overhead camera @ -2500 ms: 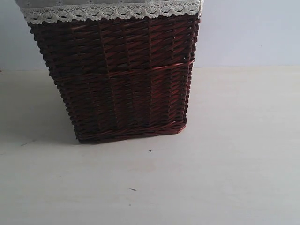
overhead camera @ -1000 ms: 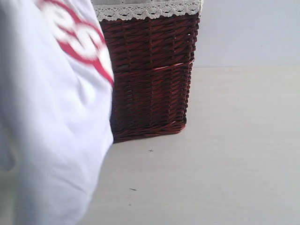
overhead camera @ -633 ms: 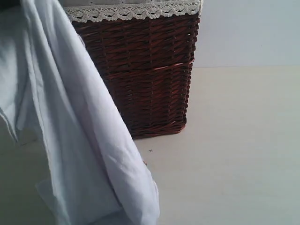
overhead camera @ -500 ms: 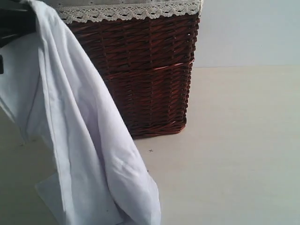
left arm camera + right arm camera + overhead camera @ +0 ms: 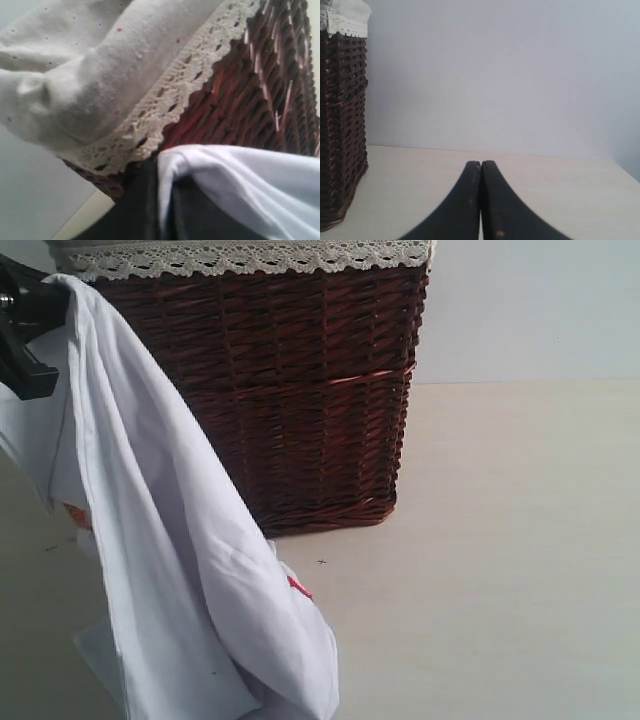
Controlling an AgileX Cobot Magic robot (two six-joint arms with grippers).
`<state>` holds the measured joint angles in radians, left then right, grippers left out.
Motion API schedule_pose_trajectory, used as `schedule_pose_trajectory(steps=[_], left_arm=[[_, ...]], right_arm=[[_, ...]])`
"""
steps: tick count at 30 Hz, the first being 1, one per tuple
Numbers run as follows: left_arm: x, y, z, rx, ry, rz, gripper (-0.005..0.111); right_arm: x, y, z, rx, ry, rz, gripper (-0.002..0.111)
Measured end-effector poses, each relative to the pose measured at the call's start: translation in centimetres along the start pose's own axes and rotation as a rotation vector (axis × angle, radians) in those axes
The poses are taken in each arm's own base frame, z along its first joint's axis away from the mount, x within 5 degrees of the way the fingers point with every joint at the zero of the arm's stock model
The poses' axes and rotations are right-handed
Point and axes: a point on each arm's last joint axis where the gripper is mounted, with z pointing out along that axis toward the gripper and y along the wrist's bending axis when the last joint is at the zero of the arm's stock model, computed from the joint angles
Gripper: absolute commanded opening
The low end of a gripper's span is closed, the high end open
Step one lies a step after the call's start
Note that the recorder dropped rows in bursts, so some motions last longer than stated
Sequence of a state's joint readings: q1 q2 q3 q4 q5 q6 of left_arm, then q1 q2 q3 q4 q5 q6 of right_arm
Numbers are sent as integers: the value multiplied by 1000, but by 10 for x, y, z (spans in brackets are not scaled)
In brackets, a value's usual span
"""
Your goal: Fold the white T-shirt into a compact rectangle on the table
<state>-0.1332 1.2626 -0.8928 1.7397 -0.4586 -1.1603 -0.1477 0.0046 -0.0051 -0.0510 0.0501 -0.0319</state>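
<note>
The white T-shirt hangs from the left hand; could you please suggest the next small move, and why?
Probably carry the white T-shirt away from the basket over the table, then lower it. The left hand, shut on it, holds it up beside the basket, its lower end bunched at the table.

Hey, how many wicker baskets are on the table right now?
1: the brown wicker basket stands on the table, its left side behind the hanging white T-shirt; the shirt could hide anything further left.
</note>
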Motion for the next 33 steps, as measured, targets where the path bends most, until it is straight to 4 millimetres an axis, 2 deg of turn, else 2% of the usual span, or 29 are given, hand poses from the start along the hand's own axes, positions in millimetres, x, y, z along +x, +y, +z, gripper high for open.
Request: schedule_pose_trajectory(steps=[15, 26, 30, 33], left_arm=[[-9, 13, 0, -146, -108, -10, 0], [-7, 15, 4, -163, -106, 48, 0], [-13, 16, -3, -174, -130, 49, 0], [-24, 15, -17, -196, -168, 74, 0]], right_arm=[[0, 0, 0, 0, 0, 0, 0], [0, 0, 0, 0, 0, 0, 0], [0, 0, 0, 0, 0, 0, 0], [0, 0, 0, 0, 0, 0, 0]])
